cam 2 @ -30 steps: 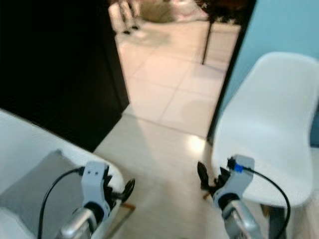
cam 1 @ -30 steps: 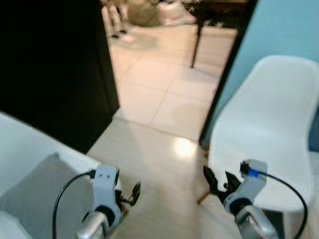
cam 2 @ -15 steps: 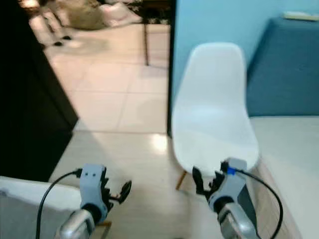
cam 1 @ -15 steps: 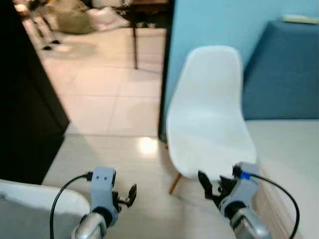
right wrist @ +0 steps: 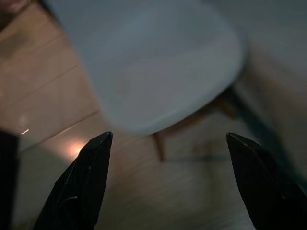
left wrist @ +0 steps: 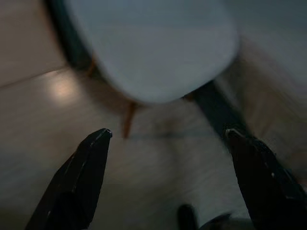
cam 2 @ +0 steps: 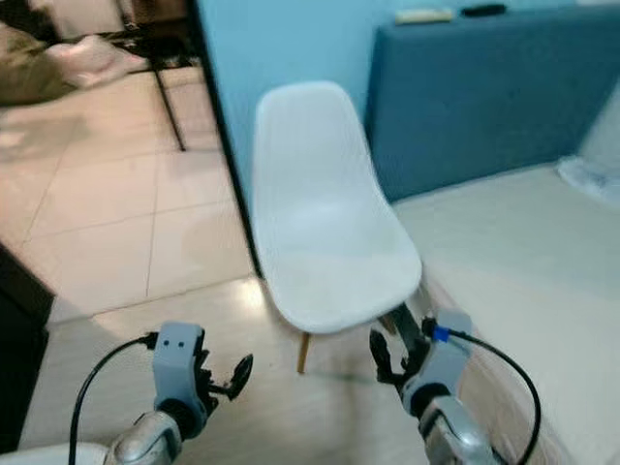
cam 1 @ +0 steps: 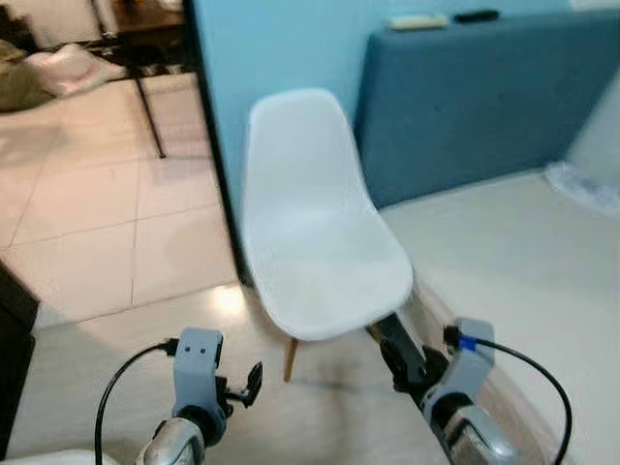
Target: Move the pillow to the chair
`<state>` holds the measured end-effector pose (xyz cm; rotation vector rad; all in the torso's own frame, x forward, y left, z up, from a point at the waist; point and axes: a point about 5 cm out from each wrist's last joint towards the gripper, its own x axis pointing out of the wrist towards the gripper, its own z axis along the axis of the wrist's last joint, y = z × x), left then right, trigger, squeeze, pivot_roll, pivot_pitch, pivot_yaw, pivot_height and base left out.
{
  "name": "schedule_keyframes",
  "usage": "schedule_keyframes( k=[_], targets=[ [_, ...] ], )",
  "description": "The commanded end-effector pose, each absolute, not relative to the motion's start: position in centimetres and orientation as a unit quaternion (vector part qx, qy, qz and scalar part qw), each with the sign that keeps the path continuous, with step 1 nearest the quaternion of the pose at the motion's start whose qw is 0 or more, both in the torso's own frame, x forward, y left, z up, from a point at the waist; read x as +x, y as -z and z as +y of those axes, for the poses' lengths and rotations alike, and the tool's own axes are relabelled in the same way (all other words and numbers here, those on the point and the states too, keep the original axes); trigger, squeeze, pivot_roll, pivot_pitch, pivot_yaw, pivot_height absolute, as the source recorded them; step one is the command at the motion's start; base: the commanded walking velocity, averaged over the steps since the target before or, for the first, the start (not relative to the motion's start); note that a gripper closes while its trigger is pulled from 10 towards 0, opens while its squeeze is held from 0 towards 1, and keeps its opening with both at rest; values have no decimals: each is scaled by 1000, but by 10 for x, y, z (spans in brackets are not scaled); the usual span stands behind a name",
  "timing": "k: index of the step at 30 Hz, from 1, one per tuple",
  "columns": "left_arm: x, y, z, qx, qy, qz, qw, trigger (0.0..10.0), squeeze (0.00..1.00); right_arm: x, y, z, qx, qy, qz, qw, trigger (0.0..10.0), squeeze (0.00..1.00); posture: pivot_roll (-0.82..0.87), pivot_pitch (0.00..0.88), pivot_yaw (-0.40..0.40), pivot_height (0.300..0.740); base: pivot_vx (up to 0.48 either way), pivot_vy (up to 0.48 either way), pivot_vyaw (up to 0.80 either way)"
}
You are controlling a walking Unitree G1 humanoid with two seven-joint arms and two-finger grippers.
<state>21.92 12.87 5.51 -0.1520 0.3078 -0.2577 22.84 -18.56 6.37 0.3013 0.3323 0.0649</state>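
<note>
Head views: I see the white chair [cam 1: 315, 232] on wooden legs, standing on the pale floor [cam 1: 107, 242] against a light blue wall [cam 2: 281, 39]. A blue headboard [cam 1: 484, 97] and a bed [cam 1: 513, 262] lie to its right. The left gripper [cam 1: 250, 380] and right gripper [cam 2: 387, 354] hang low in front of the chair, touching nothing.

Left wrist view: I see both fingers [left wrist: 76, 182] spread wide, released, the chair seat beyond them.

Right wrist view: fingers [right wrist: 81, 182] likewise spread, released, empty.

I cannot tell where the pillow is.
</note>
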Motion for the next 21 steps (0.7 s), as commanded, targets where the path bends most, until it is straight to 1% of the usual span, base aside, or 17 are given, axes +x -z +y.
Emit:
schedule_keyframes(
  k=[1,21],
  targets=[
    [217,-52,133,-66,119,159,978,10000,0,227,-59,-184,150,-30,173,973,10000,0,-32,61,25,740,0,0,-769],
    [221,-54,135,-60,116,151,980,10000,0,230,-60,-183,147,-26,171,974,10000,0,-28,67,28,740,0,0,-767]
  ],
)
